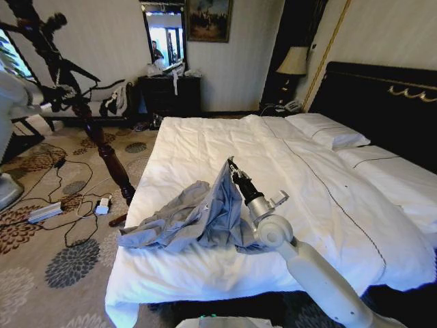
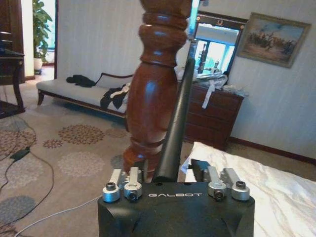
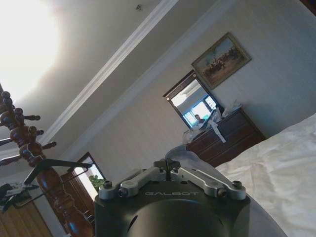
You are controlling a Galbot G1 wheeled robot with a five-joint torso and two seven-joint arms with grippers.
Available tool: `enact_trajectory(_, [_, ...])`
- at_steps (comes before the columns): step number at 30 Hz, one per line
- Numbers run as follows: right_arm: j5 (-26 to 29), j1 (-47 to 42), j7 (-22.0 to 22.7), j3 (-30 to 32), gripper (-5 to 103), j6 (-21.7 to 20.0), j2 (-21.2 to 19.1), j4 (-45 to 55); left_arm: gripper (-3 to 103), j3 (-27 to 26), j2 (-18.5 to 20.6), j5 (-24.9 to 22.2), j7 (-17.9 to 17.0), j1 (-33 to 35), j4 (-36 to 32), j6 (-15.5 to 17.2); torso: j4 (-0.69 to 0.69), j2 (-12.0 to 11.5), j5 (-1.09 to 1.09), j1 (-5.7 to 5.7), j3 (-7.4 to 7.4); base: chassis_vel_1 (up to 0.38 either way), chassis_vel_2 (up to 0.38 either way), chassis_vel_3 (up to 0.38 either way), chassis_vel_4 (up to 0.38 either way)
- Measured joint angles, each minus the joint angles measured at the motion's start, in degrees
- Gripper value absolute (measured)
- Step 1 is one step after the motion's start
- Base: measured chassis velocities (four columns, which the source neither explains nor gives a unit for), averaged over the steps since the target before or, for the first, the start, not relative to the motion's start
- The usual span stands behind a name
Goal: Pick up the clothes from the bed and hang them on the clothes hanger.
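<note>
Bedroom, white bed (image 1: 205, 147): my right fingers (image 1: 232, 166) pinch the shirt (image 1: 188, 222), lifting one edge. My left fingers (image 2: 173, 173) are closing around the hanger (image 2: 175, 123) beside the coat stand (image 2: 153, 89). Lifting step; next, bring shirt to hanger.

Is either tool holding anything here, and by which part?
The right tool pinches a raised fold of the shirt. The left tool is still closing around one arm of the hanger.

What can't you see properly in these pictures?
- Head view: the shirt under the right gripper is bunched, so its sleeves cannot be told apart.
- Left wrist view: the left gripper is closing around a black bar; the wooden coat stand runs past the top edge.
- Right wrist view: the hanger is dark against the coat stand and wall.
</note>
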Motion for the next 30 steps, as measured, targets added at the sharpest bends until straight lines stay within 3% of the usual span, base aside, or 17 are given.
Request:
enact_trajectory(3, [0.0, 0.0, 0.0, 0.0, 0, 0.0, 0.0, 0.0, 44, 0.0, 0.3, -0.4, -0.3, 0.0, -0.1, 0.2, 0.01, 0.0, 0.0, 0.0, 0.0, 0.0, 0.0, 0.0, 0.0])
enact_trajectory(7, [-0.2, -0.4, 0.1, 0.0, 0, -0.1, -0.1, 0.0, 24, -0.3, 1.4, -1.8, -0.1, 0.0, -1.4, 0.0, -0.06, 0.0, 0.0, 0.0, 0.0, 0.0, 0.0, 0.0, 0.0])
enact_trajectory(9, [-0.4, -0.5, 0.1, 0.0, 0, -0.1, -0.1, 0.0, 22, -0.3, 1.7, -2.2, 0.0, 0.1, -1.8, -0.5, -0.06, 0.0, 0.01, 0.0, 0.0, 0.0, 0.0, 0.0, 0.0])
enact_trajectory(21, [-0.6, -0.5, 0.4, 0.4, 0, -0.1, -0.4, 0.0, 20, -1.6, 2.9, -5.2, 2.1, -0.4, -5.1, -4.2, 0.02, 0.0, -0.01, 0.0, 0.0, 0.0, 0.0, 0.0, 0.0])
enact_trajectory(30, [-1.2, -1.3, 0.5, 0.7, 0, -0.1, -0.2, -0.3, 20, -3.6, 4.3, -7.0, 6.5, 2.1, -14.9, -6.4, 0.01, 0.0, -0.02, 0.01, 0.0, 0.0, 0.0, 0.0, 0.0])
